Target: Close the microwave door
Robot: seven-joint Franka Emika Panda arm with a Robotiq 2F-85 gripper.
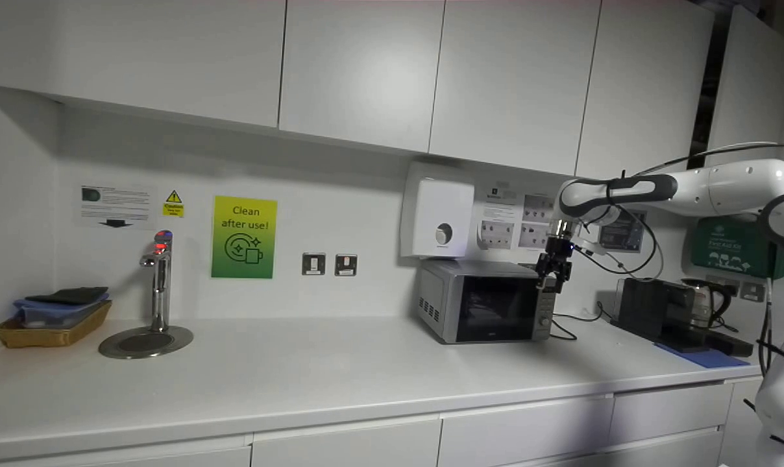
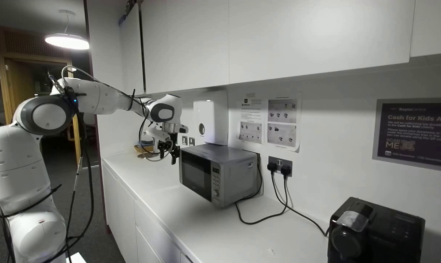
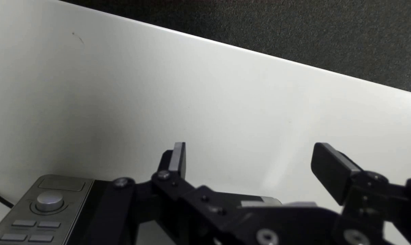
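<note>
Silver-grey microwave (image 2: 226,177): near back edge of desk (image 1: 269,376) | black glass door (image 1: 499,308): closed flush | jaws: spread, pointing down, just before door's upper part

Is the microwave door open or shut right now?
Shut, it seems: in both exterior views the microwave door sits flush with the control panel, no open gap showing.

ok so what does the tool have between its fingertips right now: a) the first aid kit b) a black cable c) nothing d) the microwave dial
c, since in the wrist view the tool stands wide open, its fingertips well apart with only the white worktop showing between them.
</note>
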